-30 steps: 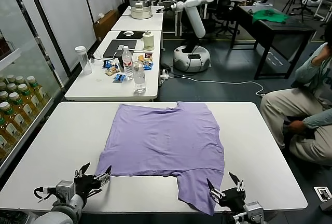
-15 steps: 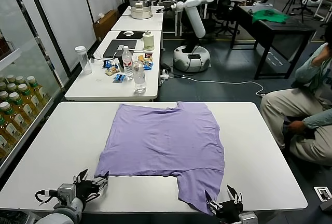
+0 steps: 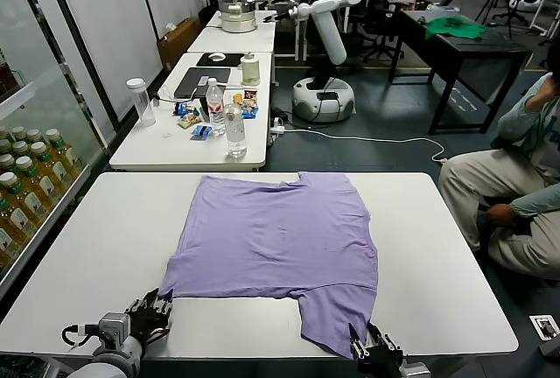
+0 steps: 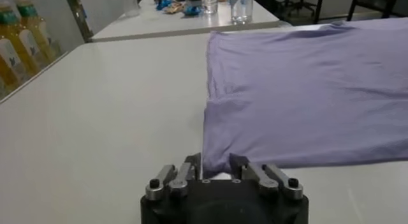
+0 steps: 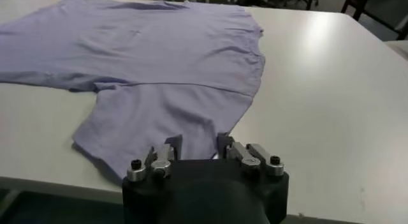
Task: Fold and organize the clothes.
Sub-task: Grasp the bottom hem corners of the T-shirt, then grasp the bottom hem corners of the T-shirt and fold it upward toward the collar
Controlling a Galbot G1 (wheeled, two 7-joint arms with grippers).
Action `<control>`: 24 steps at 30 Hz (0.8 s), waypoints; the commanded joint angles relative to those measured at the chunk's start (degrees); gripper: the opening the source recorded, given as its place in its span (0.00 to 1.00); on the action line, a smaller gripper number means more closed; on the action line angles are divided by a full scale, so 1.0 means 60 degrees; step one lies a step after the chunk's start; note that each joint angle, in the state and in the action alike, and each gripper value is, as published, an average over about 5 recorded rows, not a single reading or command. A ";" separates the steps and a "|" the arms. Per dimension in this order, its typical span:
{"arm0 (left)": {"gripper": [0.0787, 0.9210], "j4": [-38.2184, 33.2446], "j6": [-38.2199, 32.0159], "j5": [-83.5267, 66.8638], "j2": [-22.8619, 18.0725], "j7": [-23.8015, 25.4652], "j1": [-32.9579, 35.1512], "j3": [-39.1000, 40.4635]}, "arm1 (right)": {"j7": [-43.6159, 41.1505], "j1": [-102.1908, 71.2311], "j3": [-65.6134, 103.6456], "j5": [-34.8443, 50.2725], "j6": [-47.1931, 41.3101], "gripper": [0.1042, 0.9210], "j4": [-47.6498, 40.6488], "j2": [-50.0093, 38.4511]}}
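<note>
The lavender T-shirt [image 3: 280, 238] lies spread flat on the white table [image 3: 105, 247], with one sleeve reaching toward the near edge. My left gripper [image 3: 153, 312] is at the shirt's near left corner. In the left wrist view [image 4: 215, 164] its fingers are closed in on the bunched corner of the fabric [image 4: 306, 97]. My right gripper [image 3: 369, 343] is at the tip of the near sleeve. In the right wrist view [image 5: 199, 145] its fingers hold the sleeve's edge of the shirt [image 5: 159, 59] between them. No printed graphic shows.
A second white table [image 3: 175, 146] behind holds water bottles [image 3: 234, 130], a jar and snacks. A shelf of drink bottles [image 3: 22, 194] stands at the left. A seated person [image 3: 516, 194] is at the right. A green cloth [image 3: 455, 26] lies on a far dark table.
Both grippers moved down and in toward the table's near edge, and their fingers closed from wide open onto the shirt's corner and sleeve tip. The shirt has hardly moved.
</note>
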 commanded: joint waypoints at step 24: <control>0.01 -0.3509 -0.0508 0.0508 0.0372 -0.0594 0.4678 -0.1203 | -0.1132 -0.4173 0.3492 0.0112 0.0605 0.01 0.2989 -0.0813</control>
